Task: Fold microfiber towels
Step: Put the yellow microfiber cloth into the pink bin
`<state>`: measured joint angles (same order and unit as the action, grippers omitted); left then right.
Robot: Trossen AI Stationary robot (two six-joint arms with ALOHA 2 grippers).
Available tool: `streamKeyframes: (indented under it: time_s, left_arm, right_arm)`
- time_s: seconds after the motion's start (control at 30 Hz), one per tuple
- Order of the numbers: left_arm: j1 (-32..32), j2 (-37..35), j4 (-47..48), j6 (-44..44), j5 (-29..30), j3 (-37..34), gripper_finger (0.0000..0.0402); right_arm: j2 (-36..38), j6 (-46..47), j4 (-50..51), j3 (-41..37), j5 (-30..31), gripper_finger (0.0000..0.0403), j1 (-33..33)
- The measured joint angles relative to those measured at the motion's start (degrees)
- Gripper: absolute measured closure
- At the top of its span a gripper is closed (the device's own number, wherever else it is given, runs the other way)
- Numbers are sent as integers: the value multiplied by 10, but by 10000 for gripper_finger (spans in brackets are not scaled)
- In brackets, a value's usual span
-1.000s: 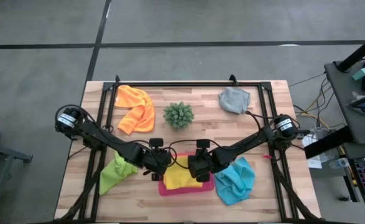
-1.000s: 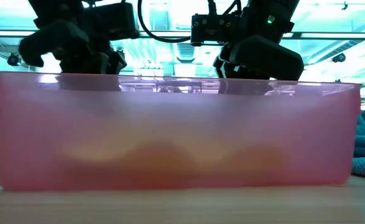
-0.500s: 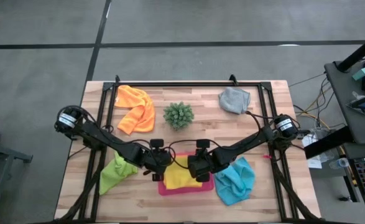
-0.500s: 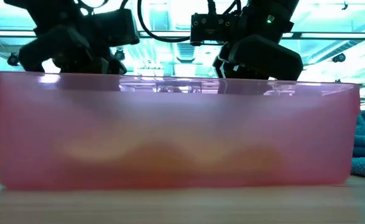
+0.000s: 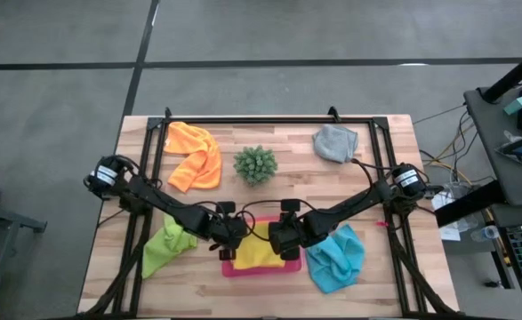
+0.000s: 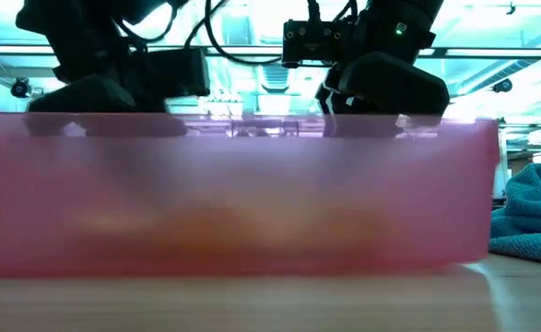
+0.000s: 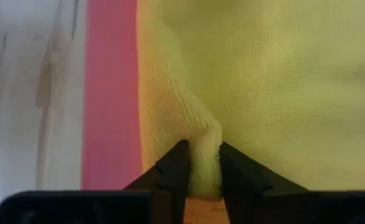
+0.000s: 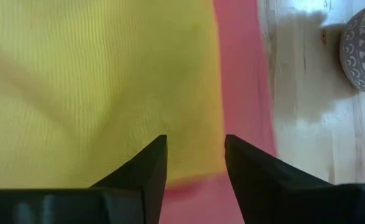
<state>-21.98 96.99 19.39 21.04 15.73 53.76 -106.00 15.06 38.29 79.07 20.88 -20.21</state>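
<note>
We see a wooden table [image 5: 367, 178] from above, with both dark arms reaching in toward its near middle. There a pink tray [image 5: 228, 267] lies flat, and a yellow towel [image 5: 261, 255] lies in it. In the low view the tray's pink wall [image 6: 233, 194] fills most of the picture, with the two arms above it.

Around the tray lie the other cloths. The light blue towel [image 5: 336, 258] is crumpled just to the right of the tray. The orange towel [image 5: 194, 153] sits at the far left of the table. The lime green towel [image 5: 164, 247] lies at the near left, partly under the left arm. The grey towel [image 5: 334, 142] is bunched at the far right. A small spiky green plant [image 5: 255, 164] stands between the orange and grey towels, well apart from the tray.

The left gripper [image 7: 198, 163] is over the left part of the tray, and its fingers are narrow, pinching a raised fold at the yellow towel's edge [image 7: 201, 149]. The right gripper [image 8: 194, 155] hangs over the towel's right edge [image 8: 107, 87], its fingers apart and holding nothing.
</note>
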Motion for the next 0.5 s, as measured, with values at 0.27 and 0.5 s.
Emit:
streamKeyframes:
  time_s: [0.27,0.5]
  left_arm:
    - [0,-8,-6,-28,-3,25,396]
    - [-2,-32,7,-47,-9,48,400]
  right_arm:
    - [0,10,-3,0,-3,250,0]
    - [0,16,-12,-5,-3,250,0]
